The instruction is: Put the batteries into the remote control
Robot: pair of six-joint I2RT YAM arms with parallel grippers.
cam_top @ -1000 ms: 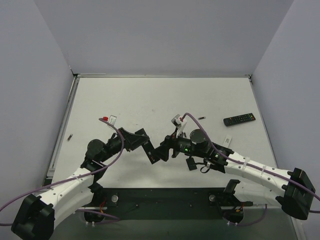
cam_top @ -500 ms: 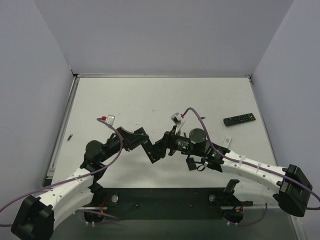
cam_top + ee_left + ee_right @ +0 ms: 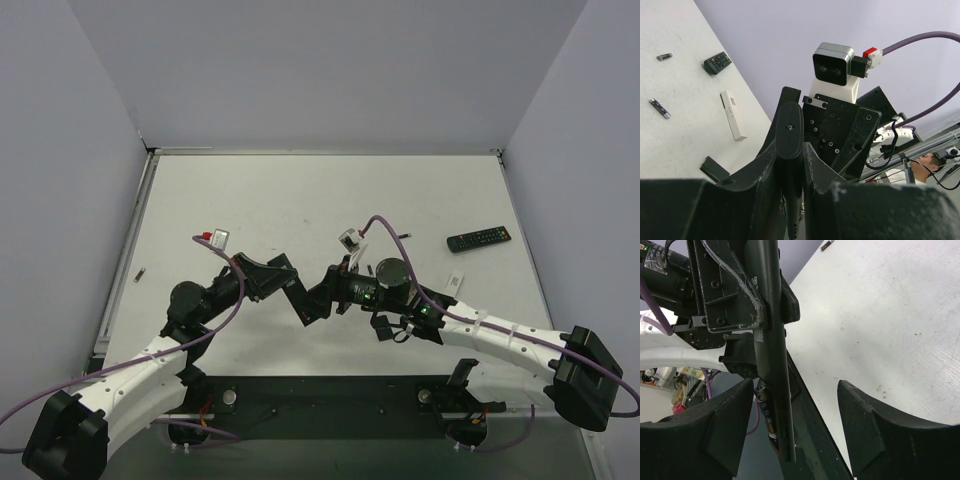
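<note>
Partly hidden behind the remote control (image 3: pixel 772 365) in the right wrist view: 1 battery (image 3: pixel 764 410). Blurred and cut off at the bottom edge: the right fingers (image 3: pixel 725 435). From above, too small to identify: 1 dark speck (image 3: pixel 140 272) by the left edge of the table (image 3: pixel 300 200).

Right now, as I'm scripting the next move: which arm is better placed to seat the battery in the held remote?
Right, probably. The right gripper stands open at the held remote, where a battery shows; the left gripper is shut on that remote, holding it.
</note>
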